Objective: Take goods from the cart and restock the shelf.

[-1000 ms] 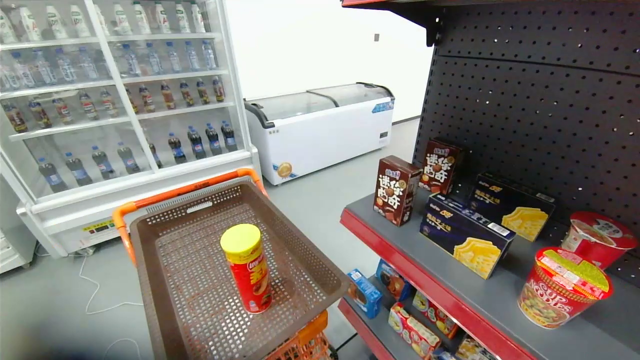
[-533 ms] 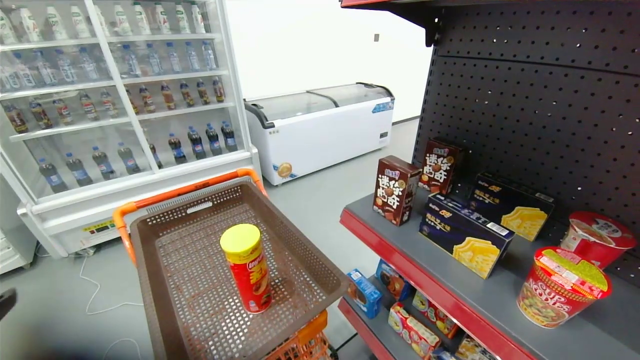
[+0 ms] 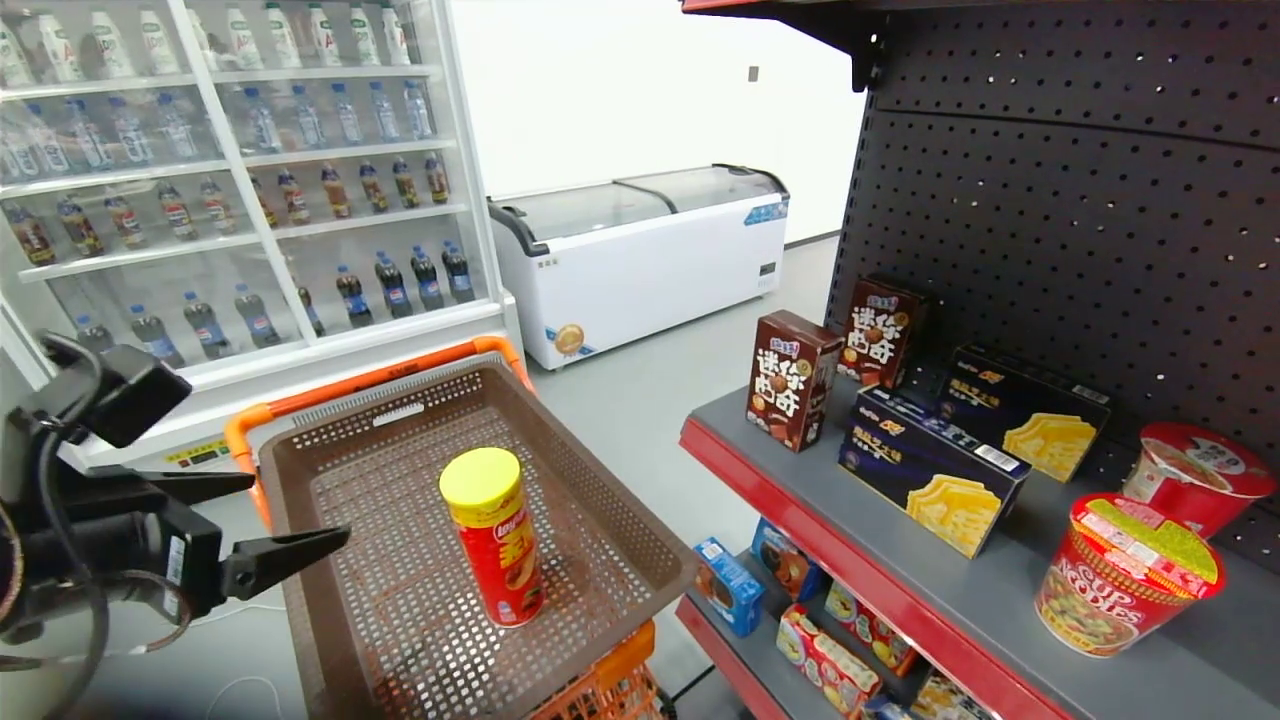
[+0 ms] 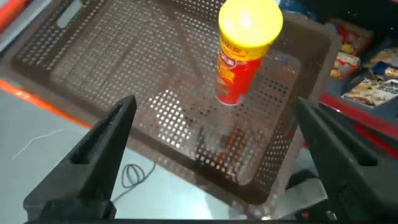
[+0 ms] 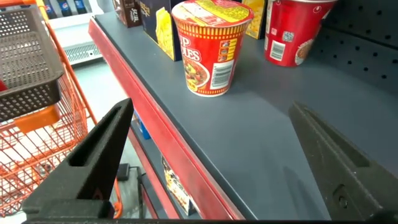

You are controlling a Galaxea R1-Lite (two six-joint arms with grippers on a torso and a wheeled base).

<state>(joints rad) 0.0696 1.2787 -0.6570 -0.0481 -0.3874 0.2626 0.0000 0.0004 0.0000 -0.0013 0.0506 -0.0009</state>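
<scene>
Well, the left gripper (image 3: pixel 300 507) hovered at the near left rim of the brown basket (image 3: pixel 610 510), its fingers spread wide and holding nothing. A red chip can (image 3: pixel 497 545) with a yellow lid stood upright on the basket floor (roughly mid-basket), apart from those fingers. The basket sat on an orange cart (image 3: pixel 370 382) beside the shelf (image 3: pixel 880 560). The right gripper (image 5: pixel 211 107) hung above the grey shelf board near a cup of noodles (image 5: pixel 211 50), its fingers likewise wide apart and empty. Brown boxes (image 3: pixel 792 380) and dark blue boxes (image 3: pixel 935 470) stood farther along the board.
</scene>
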